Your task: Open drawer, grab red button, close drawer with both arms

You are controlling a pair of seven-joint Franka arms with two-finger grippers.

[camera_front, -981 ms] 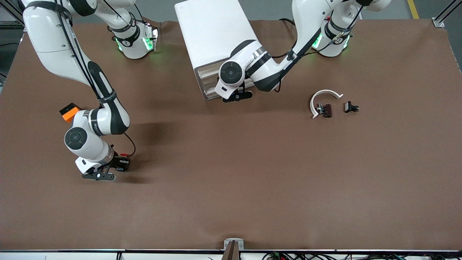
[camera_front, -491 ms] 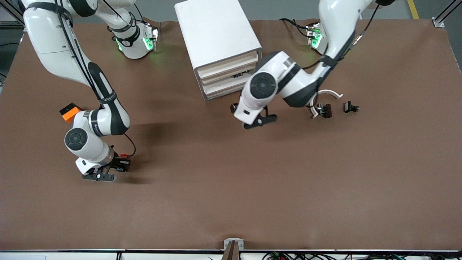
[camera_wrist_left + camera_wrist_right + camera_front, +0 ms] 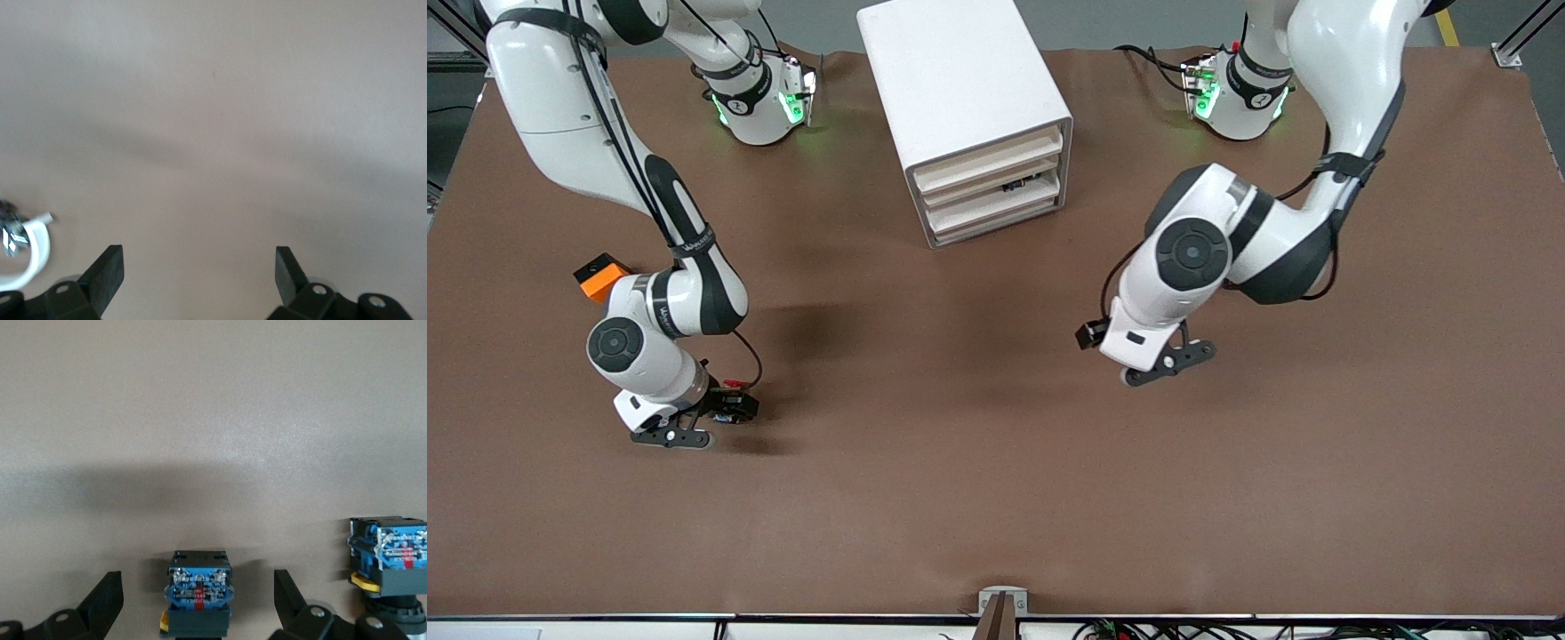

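The white cabinet (image 3: 960, 80) stands at the robots' edge of the table, and its lowest drawer (image 3: 996, 215) sits pushed in flush. The button (image 3: 199, 587) stands on the table between the spread fingers of my right gripper (image 3: 199, 580). I see its black-and-blue body; its cap is mostly hidden. In the front view the button (image 3: 734, 407) lies beside my right gripper (image 3: 671, 436), which is open and low at the right arm's end. My left gripper (image 3: 1165, 366) hangs open and holds nothing over bare table (image 3: 213, 133); it (image 3: 200, 267) shows wide-set fingers.
A second, similar button (image 3: 390, 560) with a yellow cap stands close beside the first. An orange cube (image 3: 599, 276) lies by the right arm. A white curved piece (image 3: 33, 253) lies near the left gripper, hidden under the left arm in the front view.
My left arm has drawn away from the cabinet front and swung out over the table toward the front camera. My right gripper has opened and let go of the button.
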